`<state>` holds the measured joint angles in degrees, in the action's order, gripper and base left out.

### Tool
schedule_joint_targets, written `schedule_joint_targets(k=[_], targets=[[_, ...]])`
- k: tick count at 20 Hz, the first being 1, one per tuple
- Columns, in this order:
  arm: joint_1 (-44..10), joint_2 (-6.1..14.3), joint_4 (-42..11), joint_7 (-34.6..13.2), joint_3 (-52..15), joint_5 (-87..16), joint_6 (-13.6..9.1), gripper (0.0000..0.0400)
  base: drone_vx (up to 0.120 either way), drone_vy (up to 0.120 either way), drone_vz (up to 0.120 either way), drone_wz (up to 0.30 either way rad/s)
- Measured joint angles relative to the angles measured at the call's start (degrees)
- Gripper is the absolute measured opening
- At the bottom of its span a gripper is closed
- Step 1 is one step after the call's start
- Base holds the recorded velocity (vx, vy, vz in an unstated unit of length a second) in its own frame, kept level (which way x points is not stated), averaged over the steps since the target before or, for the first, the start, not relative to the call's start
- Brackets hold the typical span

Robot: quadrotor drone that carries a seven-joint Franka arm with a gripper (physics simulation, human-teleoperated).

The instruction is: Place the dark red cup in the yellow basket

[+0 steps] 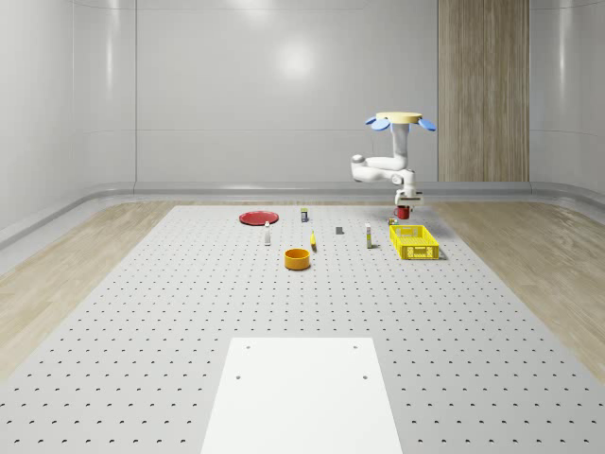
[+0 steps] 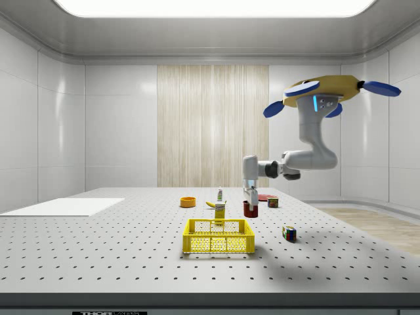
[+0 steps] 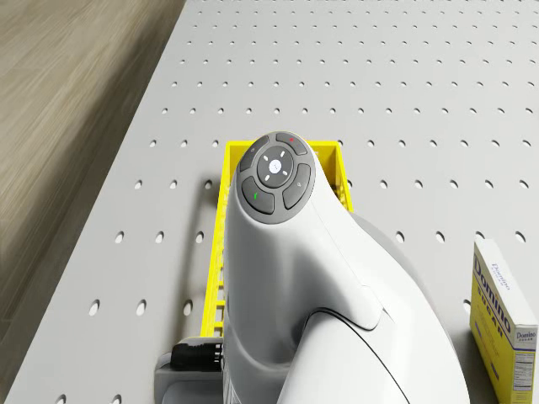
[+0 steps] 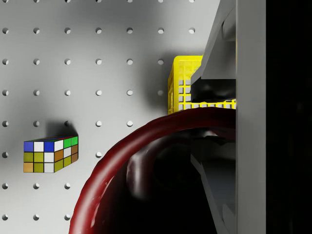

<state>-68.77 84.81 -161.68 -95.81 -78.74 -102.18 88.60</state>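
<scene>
Gripping the dark red cup by its rim, the gripper is closing its fingers on the wall, one finger showing beside the rim in the wrist view. The cup is hanging below the jaws, lifted off the table, just beyond the far side of the yellow basket in the side view. The basket is holding nothing I can make out. The drone is hovering high, toward the side view's right of the basket. The wrist view is showing a colour cube on the table near the cup. The whole-scene view is adding an orange bowl and a red plate, well left of the basket.
</scene>
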Motion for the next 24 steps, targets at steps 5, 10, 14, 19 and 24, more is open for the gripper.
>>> schedule_joint_targets(k=[5, 10, 14, 19, 24], targets=[[-0.1, 0.6, 0.0, -0.1, -0.1, 0.2, 0.5, 0.0099, 0.12, 0.008, 0.0, 0.0], [-0.2, 1.1, 0.0, -0.2, -0.1, 0.4, 1.0, 0.0099, 0.12, -0.056, 0.0, 0.0], [-0.3, 1.5, 0.1, -0.2, -0.2, 0.6, 1.4, 0.0099, 0.12, 0.0, 0.0, 0.0], [-0.4, 1.9, 0.1, -0.3, -0.2, 0.8, 1.8, 0.0099, 0.12, 0.0, -0.08, 0.0], [-0.5, 2.3, 0.1, -0.4, -0.3, 1.0, 2.2, 0.0099, 0.12, 0.0, -0.12, 0.0]])
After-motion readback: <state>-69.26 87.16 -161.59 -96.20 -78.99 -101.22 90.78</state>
